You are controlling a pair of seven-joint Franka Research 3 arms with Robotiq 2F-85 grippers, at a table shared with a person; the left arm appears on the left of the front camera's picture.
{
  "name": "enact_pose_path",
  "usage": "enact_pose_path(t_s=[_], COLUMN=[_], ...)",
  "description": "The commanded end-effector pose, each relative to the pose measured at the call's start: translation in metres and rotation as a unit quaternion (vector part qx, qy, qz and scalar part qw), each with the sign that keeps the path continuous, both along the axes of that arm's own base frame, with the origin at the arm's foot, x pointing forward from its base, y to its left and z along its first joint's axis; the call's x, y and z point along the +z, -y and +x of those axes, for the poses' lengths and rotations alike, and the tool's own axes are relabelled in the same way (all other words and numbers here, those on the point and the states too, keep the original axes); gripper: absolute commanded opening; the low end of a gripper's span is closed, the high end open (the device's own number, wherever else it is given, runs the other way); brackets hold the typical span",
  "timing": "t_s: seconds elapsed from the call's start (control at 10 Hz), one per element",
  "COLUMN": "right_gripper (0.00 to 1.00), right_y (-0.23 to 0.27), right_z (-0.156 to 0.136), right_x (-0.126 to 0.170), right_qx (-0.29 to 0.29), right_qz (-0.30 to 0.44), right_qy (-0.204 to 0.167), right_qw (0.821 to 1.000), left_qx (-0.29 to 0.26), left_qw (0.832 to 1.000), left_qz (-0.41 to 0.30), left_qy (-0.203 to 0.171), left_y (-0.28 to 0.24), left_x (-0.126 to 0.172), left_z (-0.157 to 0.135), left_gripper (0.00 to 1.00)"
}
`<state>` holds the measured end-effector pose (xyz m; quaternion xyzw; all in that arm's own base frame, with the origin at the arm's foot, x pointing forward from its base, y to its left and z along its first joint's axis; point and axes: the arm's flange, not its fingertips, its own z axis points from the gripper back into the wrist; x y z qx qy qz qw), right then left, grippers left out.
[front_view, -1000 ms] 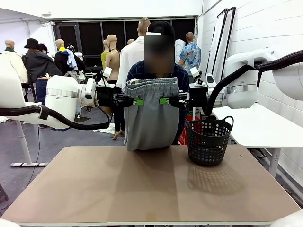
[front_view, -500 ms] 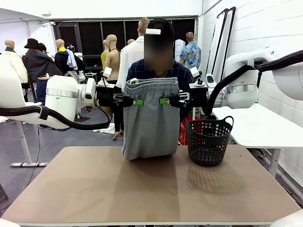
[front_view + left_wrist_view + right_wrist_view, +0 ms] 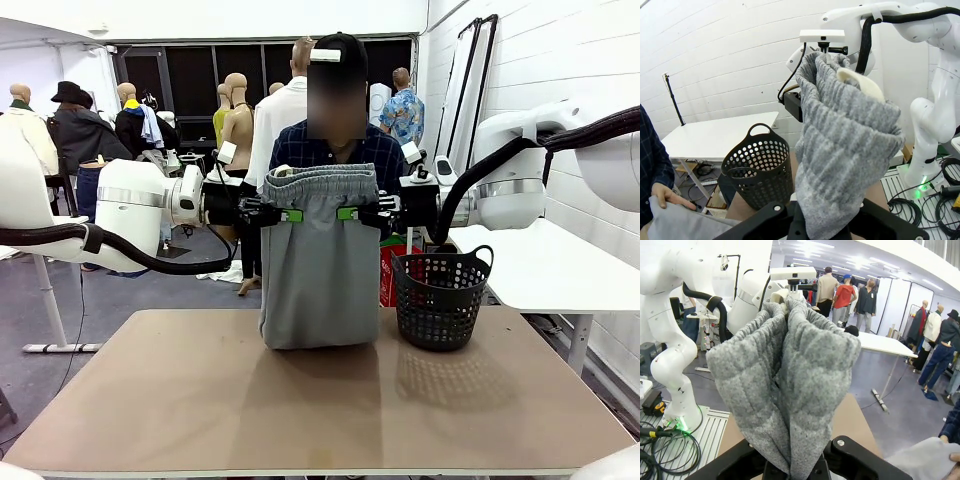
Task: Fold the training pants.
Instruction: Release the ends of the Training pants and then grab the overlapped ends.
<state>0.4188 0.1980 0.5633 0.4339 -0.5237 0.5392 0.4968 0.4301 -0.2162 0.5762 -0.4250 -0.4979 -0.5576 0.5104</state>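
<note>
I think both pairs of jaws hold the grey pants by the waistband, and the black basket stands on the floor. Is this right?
Not quite: the front view shows the black basket standing on the table, not the floor. The rest holds.

White, rounded left arm and right arm, silver-ringed joints, thick black ribbed cables; black left gripper and right gripper with green pads.

Occlusions, front and wrist views
training pants cover person from chest down; left gripper and right gripper tips buried in waistband folds.
</note>
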Motion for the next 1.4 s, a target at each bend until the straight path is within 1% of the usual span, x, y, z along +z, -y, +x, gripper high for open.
enact_pose_path(t_s=[0.0, 1.3], right_gripper=[0.0, 0.0], right_y=[-0.0008, -0.0008], right_z=[-0.0011, -0.0011], right_x=[0.0024, 0.0024], right_qx=[0.001, 0.001], right_qz=[0.006, 0.006], right_qy=[0.0, 0.0], right_qw=[1.0, 1.0], left_qx=[0.005, 0.005], left_qw=[1.0, 1.0], left_qz=[-0.012, -0.012], left_qy=[0.011, 0.011], left_y=[-0.0001, -0.0001], left_x=[0.0011, 0.0011], left_z=[-0.004, -0.004], left_gripper=[0.0, 0.0])
